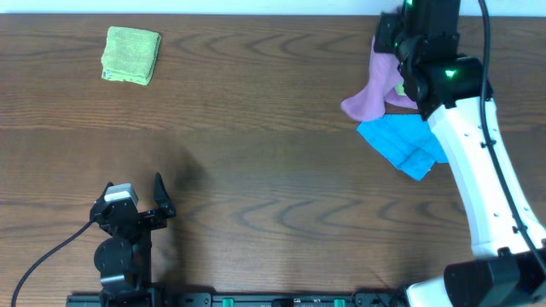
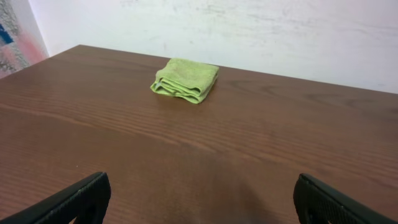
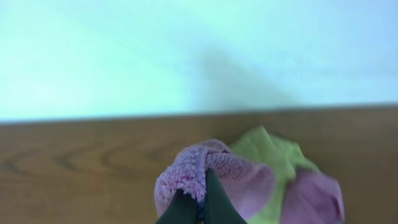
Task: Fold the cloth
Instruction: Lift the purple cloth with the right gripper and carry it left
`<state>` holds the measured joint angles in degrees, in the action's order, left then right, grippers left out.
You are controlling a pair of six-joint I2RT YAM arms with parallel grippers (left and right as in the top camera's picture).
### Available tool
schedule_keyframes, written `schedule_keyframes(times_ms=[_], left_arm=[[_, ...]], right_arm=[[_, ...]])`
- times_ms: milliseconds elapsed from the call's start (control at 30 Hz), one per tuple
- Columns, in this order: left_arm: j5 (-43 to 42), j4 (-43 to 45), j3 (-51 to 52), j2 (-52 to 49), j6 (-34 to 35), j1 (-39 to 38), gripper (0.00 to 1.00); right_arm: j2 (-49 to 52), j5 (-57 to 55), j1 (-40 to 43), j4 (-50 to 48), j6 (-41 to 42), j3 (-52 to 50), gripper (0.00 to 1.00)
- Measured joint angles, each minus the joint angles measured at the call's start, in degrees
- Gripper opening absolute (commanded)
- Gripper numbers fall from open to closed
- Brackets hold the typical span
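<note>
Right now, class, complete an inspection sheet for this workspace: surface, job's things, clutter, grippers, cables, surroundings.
Surface: brown wooden table.
Job's things: pink cloth, bunched, pinched at far right; folded green cloth, far left.
Clutter: blue cloth, crumpled, and green fabric, both beside the pink one.
Grippers: left gripper, jaws open, empty; right gripper, jaws shut on pink cloth.
Cables: black cable by left arm base; another along right arm.
Surroundings: white wall behind table.

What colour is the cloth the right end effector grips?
Pinkish-purple cloth; shows best in the right wrist view.
</note>
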<state>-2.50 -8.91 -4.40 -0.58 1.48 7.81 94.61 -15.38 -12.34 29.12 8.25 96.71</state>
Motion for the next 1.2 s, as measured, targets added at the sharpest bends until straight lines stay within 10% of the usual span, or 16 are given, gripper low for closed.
schedule_keyframes(times_ms=[733,967,1000,1067,1200], left_arm=[[0.00,0.00,0.00,0.00,0.00,0.00,0.95],[0.00,0.00,0.00,0.00,0.00,0.00,0.95],[0.02,0.00,0.00,0.00,0.00,0.00,0.96],[0.00,0.00,0.00,0.00,0.02,0.00,0.96],[0.00,0.00,0.00,-0.02,0.00,0.00,0.95]], right_arm=[[7.78,4.83,-3.04,-14.71,-3.48,0.24,0.01],[7.78,19.12,-7.23,6.86,-0.98,1.09,0.01],[7.87,22.43,-9.03,9.14,-0.74,1.07,0.07],[7.89,29.83,-15.91,15.45,-3.08,1.09,0.99],[7.89,29.55,-24.63,23.26,-9.40,1.09,0.99]])
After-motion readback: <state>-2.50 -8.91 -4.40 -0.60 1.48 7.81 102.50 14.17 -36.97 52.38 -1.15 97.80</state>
